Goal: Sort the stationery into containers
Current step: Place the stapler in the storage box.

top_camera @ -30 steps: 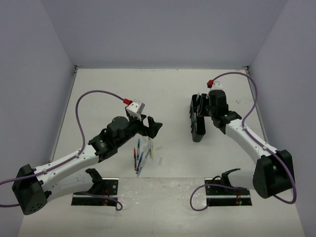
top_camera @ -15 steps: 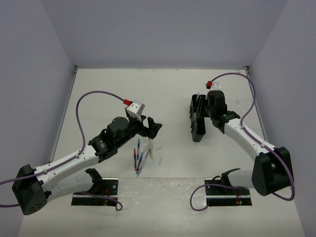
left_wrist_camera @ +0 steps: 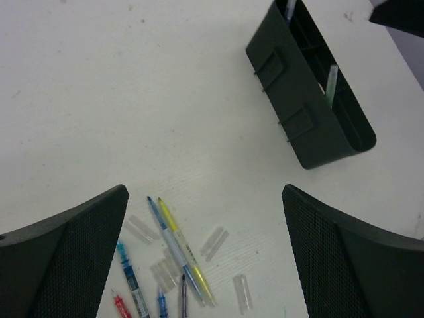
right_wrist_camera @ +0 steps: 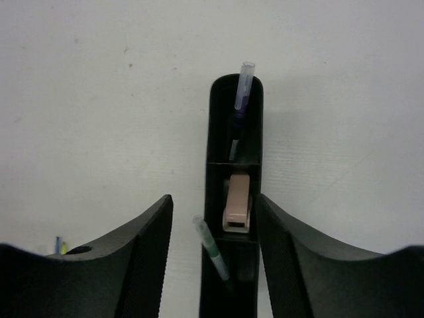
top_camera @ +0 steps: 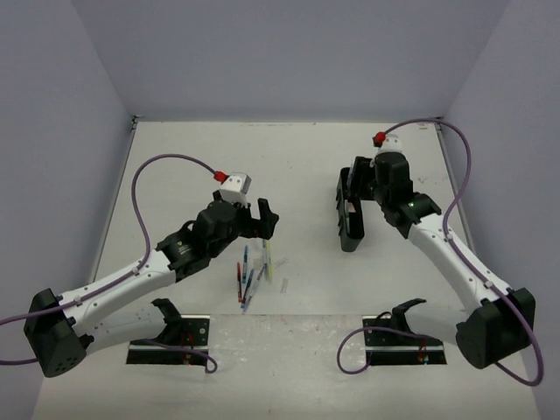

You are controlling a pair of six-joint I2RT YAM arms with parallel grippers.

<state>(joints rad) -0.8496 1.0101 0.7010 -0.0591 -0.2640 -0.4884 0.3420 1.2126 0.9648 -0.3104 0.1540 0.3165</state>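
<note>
Right wrist view shows my right gripper (right_wrist_camera: 212, 202) spread and empty, its matte black fingers flanking the long, narrow black plastic tray (right_wrist_camera: 212, 126). A blocky pinkish stapler (right_wrist_camera: 237, 202) lies in the compartment between two slim tilted pens (right_wrist_camera: 242, 86). My left gripper (left_wrist_camera: 204, 192) gapes wide, mesh-textured pads bare, above thin loose pens (left_wrist_camera: 175, 255) and clear little caps (left_wrist_camera: 213, 242) on the white table (left_wrist_camera: 99, 79), left of and nearer than the tray.

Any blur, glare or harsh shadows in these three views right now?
Top external: even, diffuse light, only soft shadows on the table; the loose pens are too small for detail. Left wrist: pens and black tray sharp, no glare; left fingers fill the lower corners. Right wrist: tray centred and fairly sharp, right fingers dark and soft-edged, faint shadow right of the tray.
</note>
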